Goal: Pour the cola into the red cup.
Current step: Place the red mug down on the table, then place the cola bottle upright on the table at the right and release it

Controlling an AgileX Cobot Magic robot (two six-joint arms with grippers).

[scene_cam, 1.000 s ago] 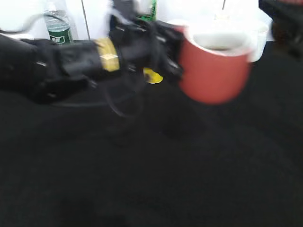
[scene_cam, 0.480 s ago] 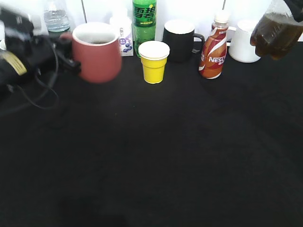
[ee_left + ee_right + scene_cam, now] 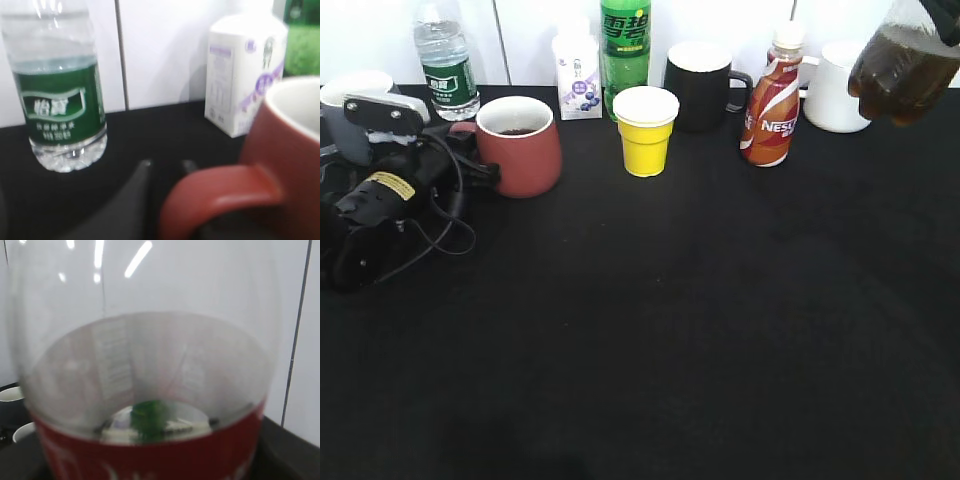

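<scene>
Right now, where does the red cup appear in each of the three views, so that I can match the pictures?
Exterior view: the red cup stands at upper left on the black table, with the left claw at its handle.
Left wrist view: lower right, handle towards the camera.
Right wrist view: not in it.
Shared landmark: the white milk carton behind the cup.

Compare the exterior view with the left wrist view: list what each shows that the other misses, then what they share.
Only the exterior view shows the yellow paper cup, the black mug, the coffee bottle, the white mug and the cola bottle held up at the top right.

Only the left wrist view shows the red cup's handle close up, with a dark finger of the left tool beside it.

Both show the red cup, the water bottle and the white carton.
</scene>
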